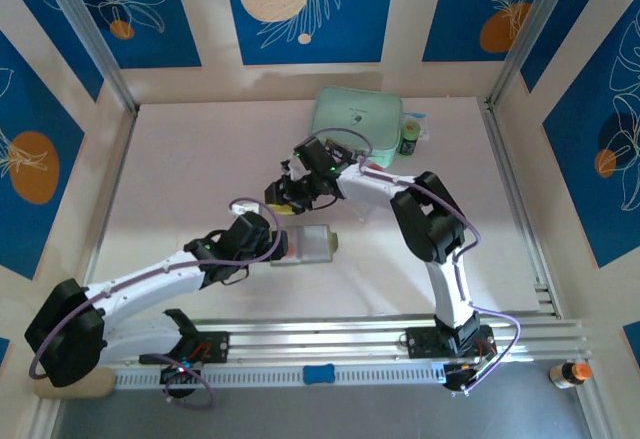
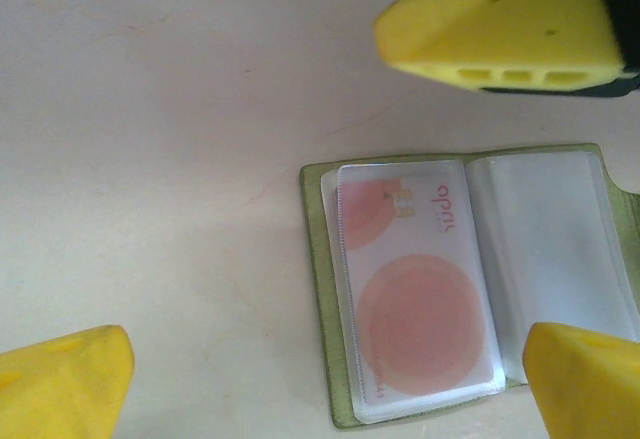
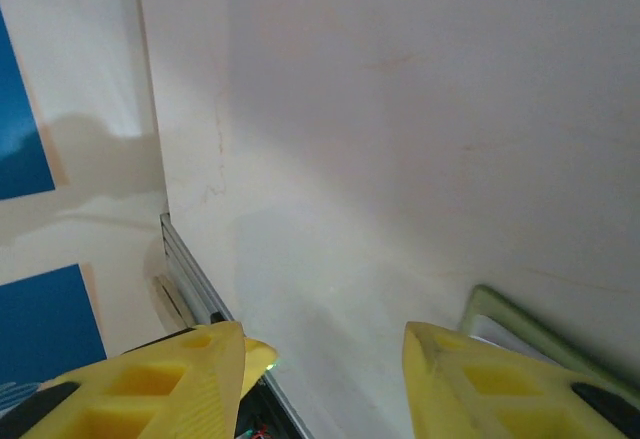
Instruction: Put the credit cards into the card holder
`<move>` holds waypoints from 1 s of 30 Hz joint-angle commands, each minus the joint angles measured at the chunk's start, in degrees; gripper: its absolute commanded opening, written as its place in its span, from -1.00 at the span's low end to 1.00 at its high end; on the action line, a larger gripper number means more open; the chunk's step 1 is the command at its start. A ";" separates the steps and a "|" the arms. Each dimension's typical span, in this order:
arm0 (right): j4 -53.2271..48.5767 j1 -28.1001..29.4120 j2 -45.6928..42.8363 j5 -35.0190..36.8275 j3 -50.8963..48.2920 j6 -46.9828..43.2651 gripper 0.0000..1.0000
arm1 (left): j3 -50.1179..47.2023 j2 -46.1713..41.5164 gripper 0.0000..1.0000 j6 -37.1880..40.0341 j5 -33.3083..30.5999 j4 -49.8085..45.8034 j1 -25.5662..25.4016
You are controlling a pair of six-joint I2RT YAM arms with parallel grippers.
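The top view looks steeply down from above and behind the arm bases, taking in the whole bench (image 1: 200,149) from near edge to far wall. The left wrist view hangs close over mid-bench and faces down at a slant, with the left fingers (image 2: 70,384) at its lower corners. The right wrist view sits low and looks across toward the left edge, over the right fingers (image 3: 470,379). All three views share the holder (image 2: 318,299).

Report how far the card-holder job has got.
Done: one credit card sits in a sleeve of the open card holder. In hand: nothing; the left gripper and right gripper hover open, empty. Left: the neighbouring sleeve looks empty; whether more cards remain, I cannot tell.
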 commanded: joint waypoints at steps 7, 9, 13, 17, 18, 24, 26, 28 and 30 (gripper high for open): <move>-15.69 -6.69 -12.38 6.97 -1.54 -15.00 -0.10 | -0.11 2.10 0.99 -0.47 -0.50 0.78 0.52; -19.64 -8.45 -14.28 10.48 -1.43 -18.84 -0.10 | -0.03 2.44 0.99 -0.39 -0.45 0.92 0.51; -26.07 -11.71 -17.79 18.95 -0.60 -25.49 -0.13 | 0.28 3.36 0.99 -0.37 -0.41 1.12 0.48; -30.65 -14.37 -19.56 26.35 0.82 -30.29 -0.20 | 1.00 4.46 1.00 -0.22 -0.20 1.02 0.48; -31.62 -15.01 -19.60 27.71 1.21 -31.19 -0.20 | 1.25 4.66 1.00 -0.13 -0.19 0.84 0.52; -35.88 -16.35 -18.09 36.76 3.93 -36.27 -0.31 | 1.86 5.12 1.00 0.23 -0.18 0.74 0.58; -36.57 -16.33 -17.39 39.01 4.90 -37.34 -0.36 | 1.77 5.07 1.00 0.22 -0.08 0.76 0.52; -36.85 -16.02 -16.67 41.02 5.66 -38.42 -0.40 | 1.72 5.09 1.00 0.23 -0.02 0.68 0.51; -37.16 -15.70 -15.66 42.63 6.38 -39.22 -0.43 | 1.71 5.03 0.99 0.23 0.09 0.56 0.55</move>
